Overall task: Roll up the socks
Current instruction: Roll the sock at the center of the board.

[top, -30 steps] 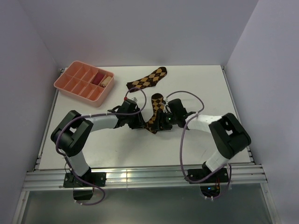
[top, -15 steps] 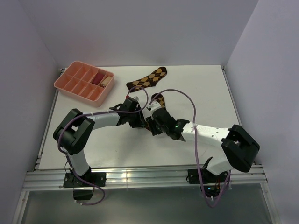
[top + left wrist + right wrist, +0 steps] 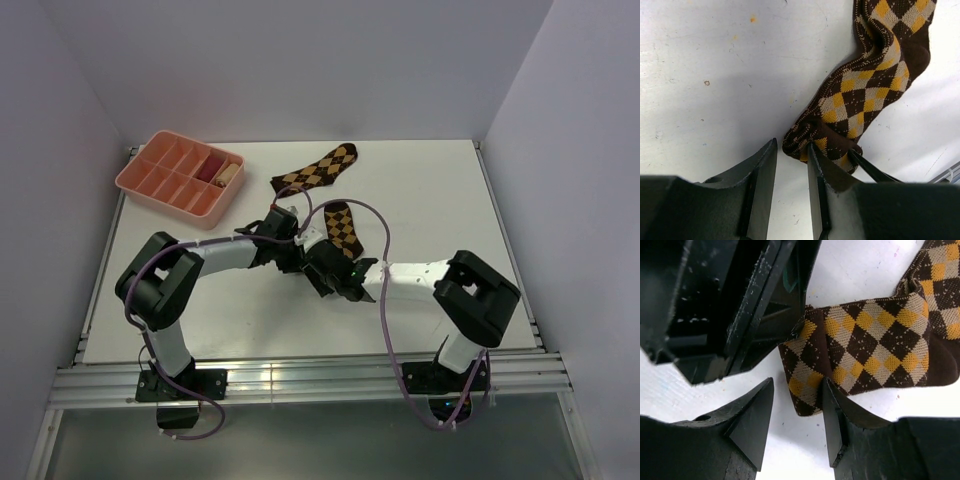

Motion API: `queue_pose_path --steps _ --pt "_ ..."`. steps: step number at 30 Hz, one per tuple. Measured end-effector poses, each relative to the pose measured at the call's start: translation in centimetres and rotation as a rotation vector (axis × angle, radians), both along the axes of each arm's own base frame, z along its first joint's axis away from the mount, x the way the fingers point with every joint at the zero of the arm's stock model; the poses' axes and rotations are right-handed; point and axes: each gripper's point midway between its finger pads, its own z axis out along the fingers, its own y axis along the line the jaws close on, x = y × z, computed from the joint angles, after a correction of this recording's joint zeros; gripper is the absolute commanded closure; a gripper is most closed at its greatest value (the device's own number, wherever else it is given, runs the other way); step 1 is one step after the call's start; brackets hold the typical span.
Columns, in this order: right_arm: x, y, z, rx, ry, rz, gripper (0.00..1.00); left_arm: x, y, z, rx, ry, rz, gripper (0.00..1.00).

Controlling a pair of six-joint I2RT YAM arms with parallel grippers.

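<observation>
Two dark brown socks with tan-orange diamonds lie on the white table. One sock (image 3: 318, 170) lies flat at the back. The nearer sock (image 3: 341, 226) has its near end bunched into a small fold (image 3: 812, 142). My left gripper (image 3: 791, 146) is open just short of that fold, and its right finger (image 3: 816, 162) touches the fabric. From the other side, my right gripper (image 3: 796, 387) is open with the sock's corner (image 3: 802, 390) lying between its fingertips. In the top view the left gripper (image 3: 297, 258) and right gripper (image 3: 322, 268) almost meet.
A pink divided tray (image 3: 150, 185) stands at the back left, holding a reddish roll (image 3: 213, 165) and a beige roll (image 3: 230, 172). In the right wrist view the left gripper's black body (image 3: 730, 305) fills the upper left, close to my right fingers. Grey walls stand on three sides.
The right gripper has turned but stayed at the sock's near end. That end now sits bunched up closer to the sock's middle. The left arm has barely moved.
</observation>
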Motion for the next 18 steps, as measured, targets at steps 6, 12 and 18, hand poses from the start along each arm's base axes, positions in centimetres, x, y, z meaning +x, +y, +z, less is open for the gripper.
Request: queue_pose_path --steps 6,12,18 --pt "0.5 0.3 -0.7 -0.035 -0.01 -0.005 0.55 0.3 0.2 0.0 0.008 0.005 0.006 0.66" --pt "1.1 0.9 -0.9 -0.046 -0.024 -0.025 0.8 1.0 1.4 -0.1 0.014 0.015 0.034 0.66" --pt "0.7 3.3 -0.8 0.042 0.03 0.008 0.99 1.7 3.9 0.2 0.029 0.017 0.066 0.63"
